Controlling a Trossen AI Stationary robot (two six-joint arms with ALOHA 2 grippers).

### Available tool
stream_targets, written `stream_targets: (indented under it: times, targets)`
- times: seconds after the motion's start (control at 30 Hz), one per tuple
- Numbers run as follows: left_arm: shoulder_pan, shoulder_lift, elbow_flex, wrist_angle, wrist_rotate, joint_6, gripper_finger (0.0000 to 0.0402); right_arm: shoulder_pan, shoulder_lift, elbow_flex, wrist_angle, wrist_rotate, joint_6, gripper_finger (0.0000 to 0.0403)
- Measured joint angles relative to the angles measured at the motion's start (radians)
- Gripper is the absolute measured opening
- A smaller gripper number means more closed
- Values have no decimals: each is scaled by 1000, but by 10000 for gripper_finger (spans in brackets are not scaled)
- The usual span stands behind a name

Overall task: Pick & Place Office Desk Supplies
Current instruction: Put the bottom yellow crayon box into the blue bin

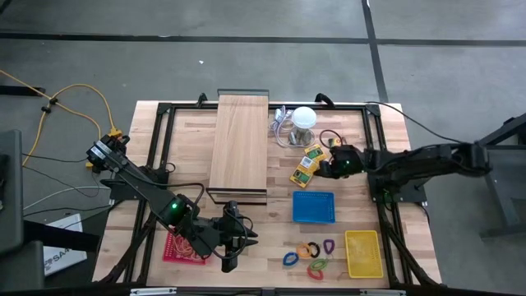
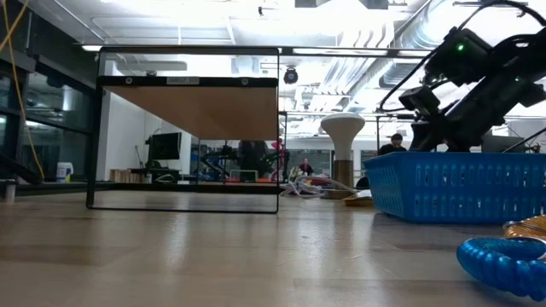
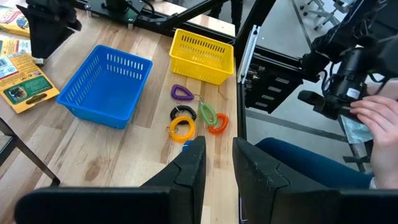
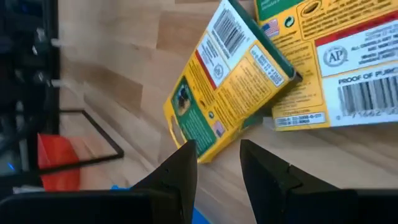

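Pale butcher-block planks make up the table [image 1: 189, 177], framed by black rails over a grey concrete floor. Near the left corner lies a red tray [image 1: 175, 249]. The left gripper [image 1: 229, 265] hovers just right of it, fingers slightly spread and holding nothing. Farther back, a long wooden board [image 1: 240, 141] runs near to far. Right of its far end sits a lamp-like object with a white head. Two yellow printed packs [image 1: 308, 163] lie just nearer, overlapping, the nearer one's long axis running diagonally from far right to near left. The right gripper [image 1: 326, 168] hangs just beside them, fingers narrowly parted and empty. Nearer stands a blue basket [image 1: 314, 207]. Coloured loop clips [image 1: 308, 255] cluster near the front edge, a yellow basket [image 1: 362, 252] beside them.
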Motion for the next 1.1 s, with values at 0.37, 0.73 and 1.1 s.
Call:
stream_targets:
  times: [0.37, 0.73, 1.1]
  targets:
    - [0, 0, 0, 0, 0, 0, 77, 127, 93, 2, 70, 159, 189, 111]
    - [0, 0, 0, 0, 0, 0, 77, 189, 253, 69, 82, 287, 289, 111]
    - [0, 0, 0, 0, 0, 0, 77, 250, 313, 73, 111, 379, 386, 111]
